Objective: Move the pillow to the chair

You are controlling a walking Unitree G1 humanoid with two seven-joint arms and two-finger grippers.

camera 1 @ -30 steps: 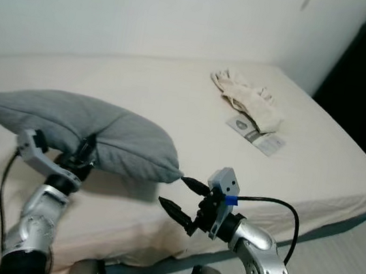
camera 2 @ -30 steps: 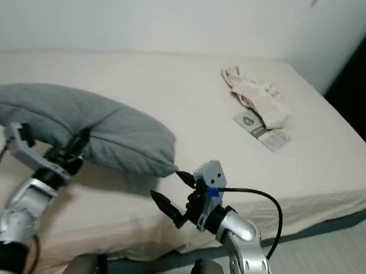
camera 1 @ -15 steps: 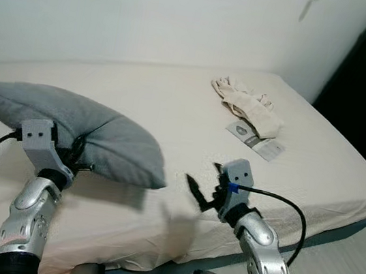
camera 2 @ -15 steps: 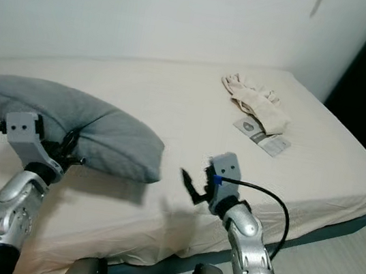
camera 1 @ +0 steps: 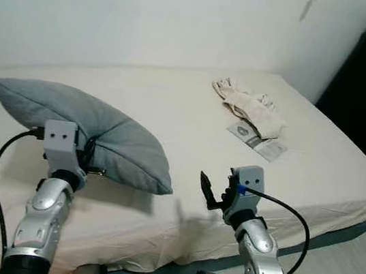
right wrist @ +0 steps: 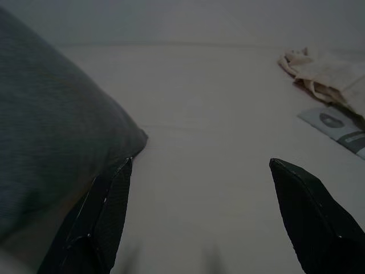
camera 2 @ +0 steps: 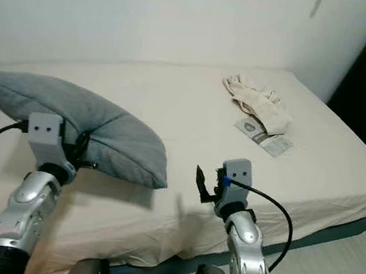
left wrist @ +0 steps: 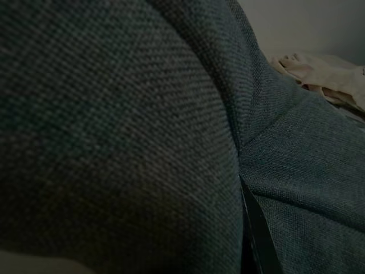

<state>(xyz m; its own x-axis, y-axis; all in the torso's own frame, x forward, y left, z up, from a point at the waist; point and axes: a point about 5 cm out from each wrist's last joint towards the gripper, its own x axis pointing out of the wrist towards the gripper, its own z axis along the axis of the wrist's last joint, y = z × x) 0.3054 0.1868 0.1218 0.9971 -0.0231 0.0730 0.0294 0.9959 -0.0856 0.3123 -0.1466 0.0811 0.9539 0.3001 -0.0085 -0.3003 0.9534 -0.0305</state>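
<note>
The left gripper (camera 1: 88, 161) pinches the pillow (camera 1: 81, 129), lifted just above the bed (camera 1: 192, 124), while the right gripper (right wrist: 199, 220), fingers spread, holds nothing; carrying it to the chair comes next.

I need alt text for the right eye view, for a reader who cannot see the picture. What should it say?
The robot's left gripper holds a grey pillow lifted above a cream bed. Its right gripper hangs open and empty over the bed's near edge. Pale folded cloth and a printed packet lie farther back, towards the robot's right.
</note>
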